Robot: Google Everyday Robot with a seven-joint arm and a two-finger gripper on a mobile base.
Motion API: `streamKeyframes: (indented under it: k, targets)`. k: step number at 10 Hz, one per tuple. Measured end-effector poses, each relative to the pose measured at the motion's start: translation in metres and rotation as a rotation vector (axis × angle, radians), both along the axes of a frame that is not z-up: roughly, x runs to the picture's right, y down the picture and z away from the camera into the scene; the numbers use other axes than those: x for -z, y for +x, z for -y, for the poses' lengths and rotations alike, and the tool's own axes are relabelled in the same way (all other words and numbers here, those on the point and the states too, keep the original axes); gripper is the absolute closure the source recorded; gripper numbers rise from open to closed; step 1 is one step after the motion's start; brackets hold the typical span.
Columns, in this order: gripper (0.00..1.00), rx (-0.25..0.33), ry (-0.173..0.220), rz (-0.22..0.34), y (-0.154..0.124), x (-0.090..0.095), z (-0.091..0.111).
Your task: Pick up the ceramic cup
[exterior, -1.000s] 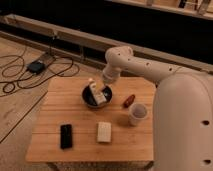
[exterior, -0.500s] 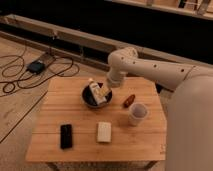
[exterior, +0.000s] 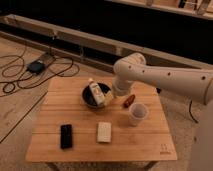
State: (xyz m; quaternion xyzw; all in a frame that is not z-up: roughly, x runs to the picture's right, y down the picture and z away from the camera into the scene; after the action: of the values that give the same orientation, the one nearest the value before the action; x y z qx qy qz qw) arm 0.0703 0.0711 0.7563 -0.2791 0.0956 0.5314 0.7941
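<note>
The end effector [exterior: 98,95] stays low over the dark bowl [exterior: 86,99] (whether it is spread or pressed together cannot be told), its white arm [exterior: 150,75] has swung slightly rightward, and the ceramic cup [exterior: 137,113] stands apart on the worktop [exterior: 145,145], right of the bowl.
</note>
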Motion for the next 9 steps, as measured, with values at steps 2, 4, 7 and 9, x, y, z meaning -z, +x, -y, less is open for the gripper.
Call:
streamKeyframes:
  k: [2, 4, 7, 9]
  targets:
    - [0.2, -0.031, -0.02, -0.031, 0.011, 0.012, -0.019]
    - [0.2, -0.053, -0.038, -0.047, 0.013, 0.019, -0.035]
    - [0.2, -0.08, -0.061, -0.054, 0.014, 0.017, -0.06]
    - [0.2, -0.09, -0.073, -0.055, 0.018, 0.009, -0.071]
